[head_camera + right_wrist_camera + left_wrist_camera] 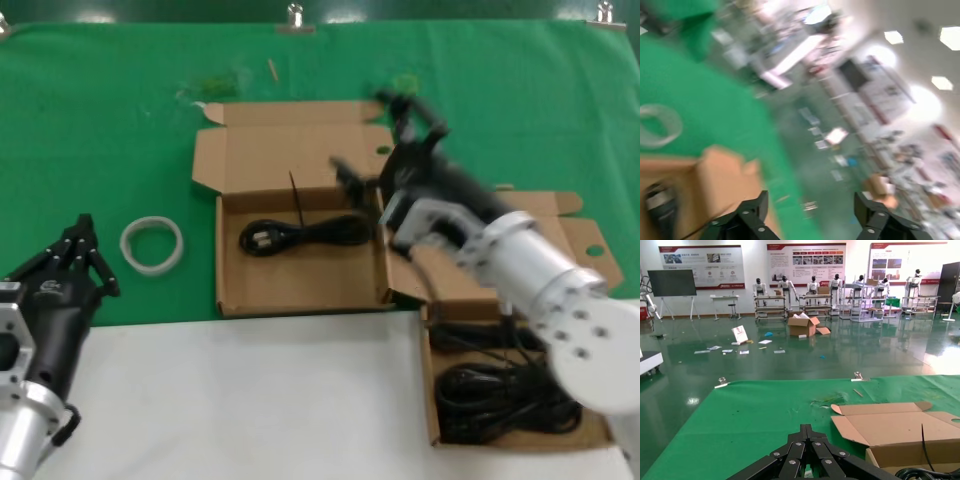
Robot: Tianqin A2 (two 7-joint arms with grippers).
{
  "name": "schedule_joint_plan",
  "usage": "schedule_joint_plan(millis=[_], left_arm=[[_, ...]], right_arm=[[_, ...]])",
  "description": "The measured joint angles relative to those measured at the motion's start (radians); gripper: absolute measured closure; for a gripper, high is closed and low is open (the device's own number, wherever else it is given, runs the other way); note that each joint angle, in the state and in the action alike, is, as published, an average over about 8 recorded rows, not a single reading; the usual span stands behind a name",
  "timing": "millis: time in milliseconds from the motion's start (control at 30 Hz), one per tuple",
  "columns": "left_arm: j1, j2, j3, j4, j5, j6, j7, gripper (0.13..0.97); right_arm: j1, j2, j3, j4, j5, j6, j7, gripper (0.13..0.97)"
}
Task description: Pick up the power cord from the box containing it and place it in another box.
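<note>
cardboard boxes, two: left box (pixel 232 290), right box (pixel 432 400); power cords in both; right claw (pixel 385 130) wide open, empty.

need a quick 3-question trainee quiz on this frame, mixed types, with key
1. True or false: the right gripper is shut on a power cord.
2. The single power cord in the left box lies: A) on the green cloth B) on the box floor C) inside the white ring
3. Fill in: the left gripper sits parked beside the ____ ring.

Key: 1 false, its fingers are spread and hold nothing; 2 B; 3 white. The right box holds more cords.
</note>
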Motion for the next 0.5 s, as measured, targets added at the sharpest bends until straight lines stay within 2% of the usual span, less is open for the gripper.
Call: schedule_joint_plan(millis=[200, 433, 500], left_arm=[[0.000, 0.000, 0.000, 0.000, 0.000, 0.000, 0.000, 0.957], [0.000, 0.000, 0.000, 0.000, 0.000, 0.000, 0.000, 0.951], [0.000, 0.000, 0.000, 0.000, 0.000, 0.000, 0.000, 0.945]], right_arm=[[-0.094, 0.042, 0.099, 0.193, 0.127, 0.040, 0.069, 0.476], [-0.119, 0.050, 0.118, 0.219, 0.167, 0.057, 0.082, 0.311], [-0.125, 0.051, 0.121, 0.217, 0.178, 0.063, 0.084, 0.311]])
